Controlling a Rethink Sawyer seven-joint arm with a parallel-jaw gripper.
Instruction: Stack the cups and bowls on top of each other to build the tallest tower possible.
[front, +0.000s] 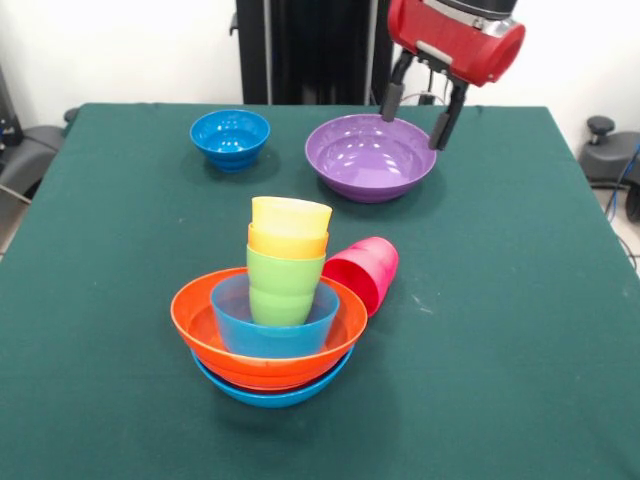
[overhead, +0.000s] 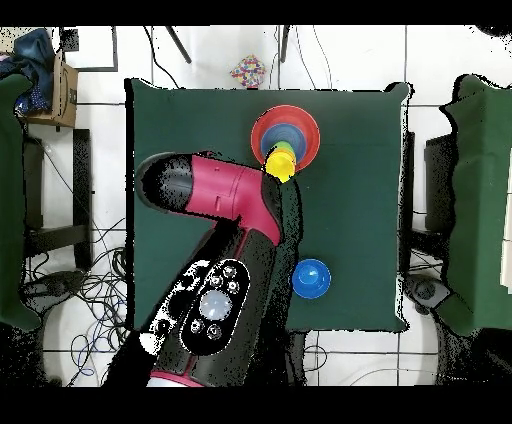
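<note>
Green cloth covers the table (front: 520, 330), and we log items from left to right in the front view. Far left at the back sits the dark-blue bowl (front: 230, 137), upright and alone, well apart from everything else; the overhead view also shows it (overhead: 311, 278) by itself. Nearer the middle and toward the camera stands the tower (front: 272, 320): a light-blue bowl (front: 270, 392) at the base, a large orange bowl (front: 265, 350) nested in it, a smaller light-blue bowl (front: 270, 325) inside that, then the green cup (front: 285, 285), orange cup (front: 288, 243) and yellow cup (front: 291, 215) nested upward. Just beside the tower on its right, the pink cup (front: 363, 270) lies on its side, touching or nearly touching the orange bowl's rim. At the back right sits the purple bowl (front: 370, 157), upright. We note the gripper (front: 420, 115) high up, nearer the camera than that bowl, two dark fingers spread apart and empty.
</note>
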